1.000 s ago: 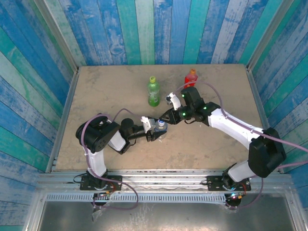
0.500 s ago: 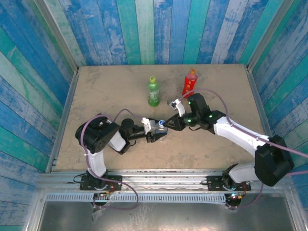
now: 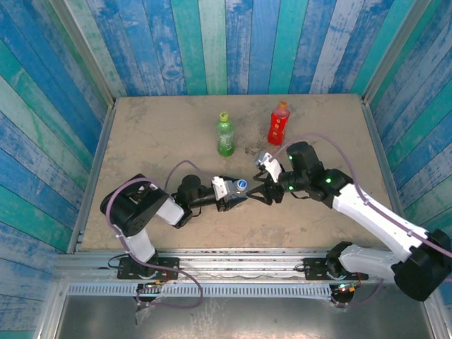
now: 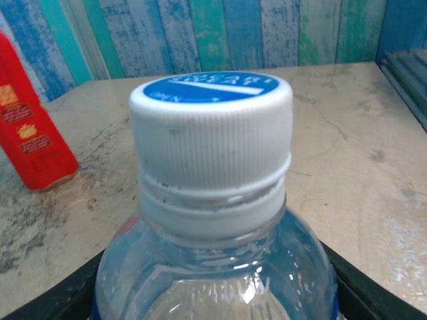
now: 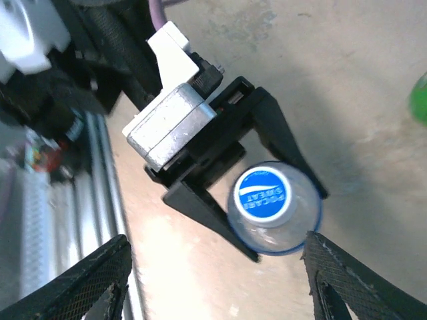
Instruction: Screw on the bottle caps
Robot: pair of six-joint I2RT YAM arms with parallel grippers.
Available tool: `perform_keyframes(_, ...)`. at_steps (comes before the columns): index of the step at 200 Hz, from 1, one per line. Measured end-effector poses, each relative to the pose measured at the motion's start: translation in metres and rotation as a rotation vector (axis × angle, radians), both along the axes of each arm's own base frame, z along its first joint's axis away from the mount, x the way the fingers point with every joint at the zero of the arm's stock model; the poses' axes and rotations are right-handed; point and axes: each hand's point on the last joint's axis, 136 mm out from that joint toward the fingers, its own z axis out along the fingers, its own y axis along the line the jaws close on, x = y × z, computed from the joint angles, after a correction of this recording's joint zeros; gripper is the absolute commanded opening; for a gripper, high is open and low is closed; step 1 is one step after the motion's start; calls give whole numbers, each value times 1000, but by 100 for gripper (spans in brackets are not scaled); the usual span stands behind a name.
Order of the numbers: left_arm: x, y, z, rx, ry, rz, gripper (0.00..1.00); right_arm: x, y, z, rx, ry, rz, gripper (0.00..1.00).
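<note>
This is a robot test cell of the lab kind: a small booth whose walls (image 3: 233,42) are planks painted in streaky blue and teal, closed round a bare beige surface (image 3: 155,134), with metal posts (image 3: 85,56) at the corners. Two arms (image 3: 374,212) are bolted to a metal rail (image 3: 240,265) along the near edge, and loose purple cables (image 3: 200,284) trail from their bases.
</note>
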Motion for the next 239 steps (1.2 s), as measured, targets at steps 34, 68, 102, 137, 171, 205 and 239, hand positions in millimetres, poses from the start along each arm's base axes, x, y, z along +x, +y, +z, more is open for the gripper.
perform_keyframes(34,-14,-9,-1,84,-83,-37,62,-19,-7,10,-179,-274,161,64)
perform_keyframes(68,-19,-12,0,133,-129,-53,63,-27,-1,4,-372,-400,295,52)
perform_keyframes(102,-19,-11,-3,150,-140,-54,63,-20,0,-15,-511,-415,351,44)
perform_keyframes(137,-19,-11,-3,153,-141,-56,63,-8,3,-36,-610,-388,362,39)
perform_keyframes(171,-20,-11,-3,154,-145,-58,63,-2,6,-46,-643,-376,361,33)
perform_keyframes(205,-20,-11,-3,155,-147,-58,63,0,7,-46,-637,-376,350,23)
perform_keyframes(239,-18,-11,-3,157,-147,-51,63,1,7,-46,-616,-337,297,15)
